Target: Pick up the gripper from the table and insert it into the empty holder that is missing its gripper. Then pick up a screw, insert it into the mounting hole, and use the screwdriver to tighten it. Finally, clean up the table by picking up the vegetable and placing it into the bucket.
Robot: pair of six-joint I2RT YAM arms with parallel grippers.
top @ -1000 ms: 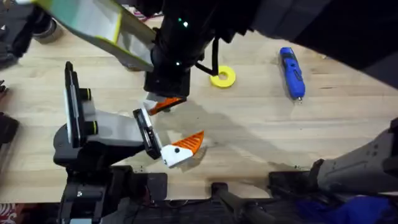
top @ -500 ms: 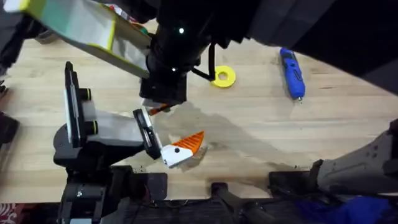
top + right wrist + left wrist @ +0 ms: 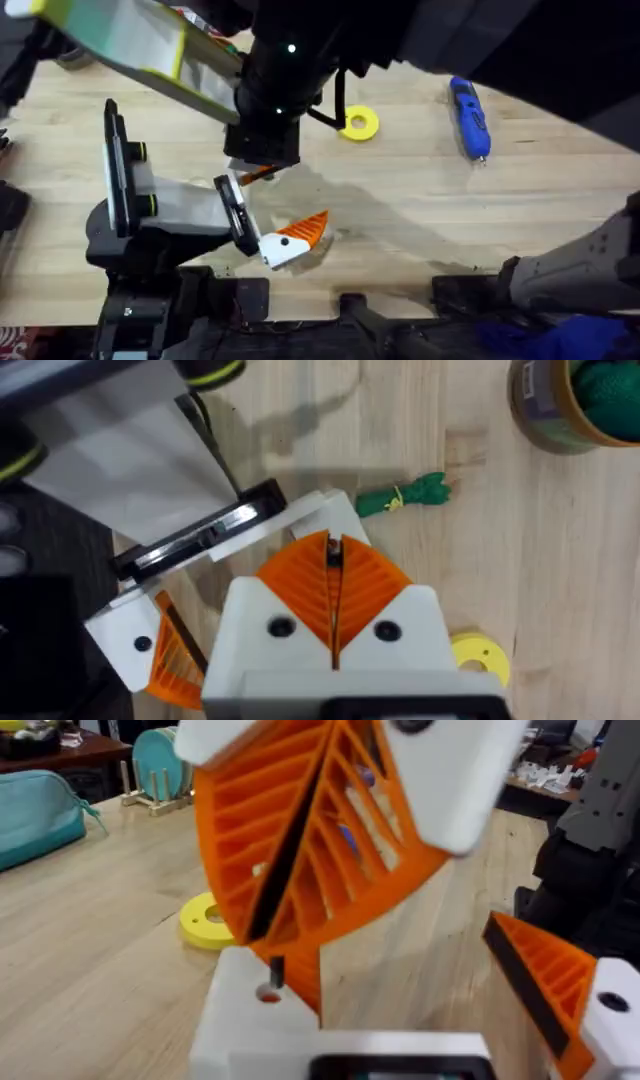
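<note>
Barely anything's moved lately, the right gripper (image 3: 333,585) just sits clenched on the gripper (image 3: 334,552) at the empty holder (image 3: 300,520), so seating looks underway, with the left gripper (image 3: 300,870) fingers wide apart and the screwdriver (image 3: 469,118) untouched on the counter (image 3: 420,190).

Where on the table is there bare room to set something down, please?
Bare wood lies between the yellow ring and the screwdriver, and nearer the bases, right of the orange fingertip on the mounted arm. It is crowded around the empty holder, where a robot arm hangs low.
</note>
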